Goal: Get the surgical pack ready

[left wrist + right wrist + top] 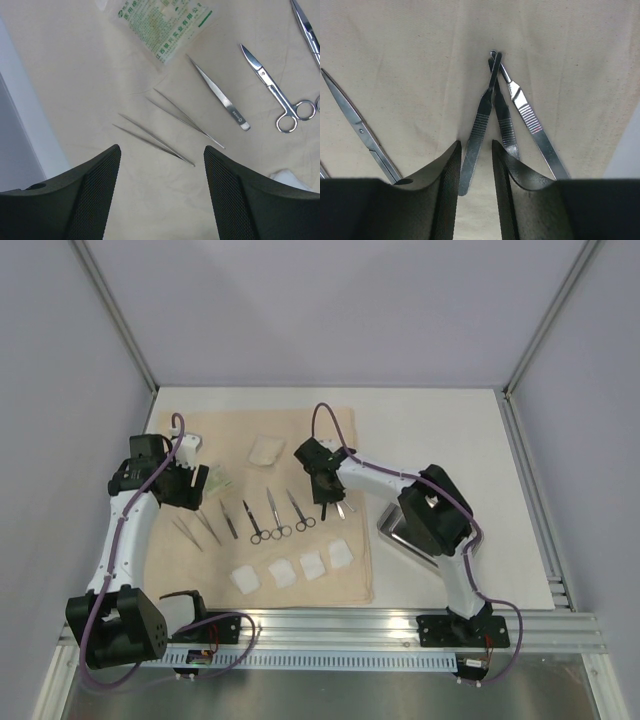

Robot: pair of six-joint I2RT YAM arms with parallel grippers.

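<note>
Left pincer (162, 150) hangs wide open, holding nothing, over the thin tweezers (155, 142) on the beige cloth (225, 430) spread across the desk (450, 430), with scissors (278, 515) just right of them and gauze squares (283, 572) along the near edge. Right pincer (476, 145) is only cracked open, straddling one of three crossed metal handles (479, 122) without clamping it, and the steel tray (390, 532) sits just off the cloth's right edge under that arm.

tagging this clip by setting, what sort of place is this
Probably a robot lab test cell, not an operating room: plain partition walls enclose a white table, the arms are bolted to an aluminium rail, and scissors and gauze squares lie on a beige cloth.
</note>
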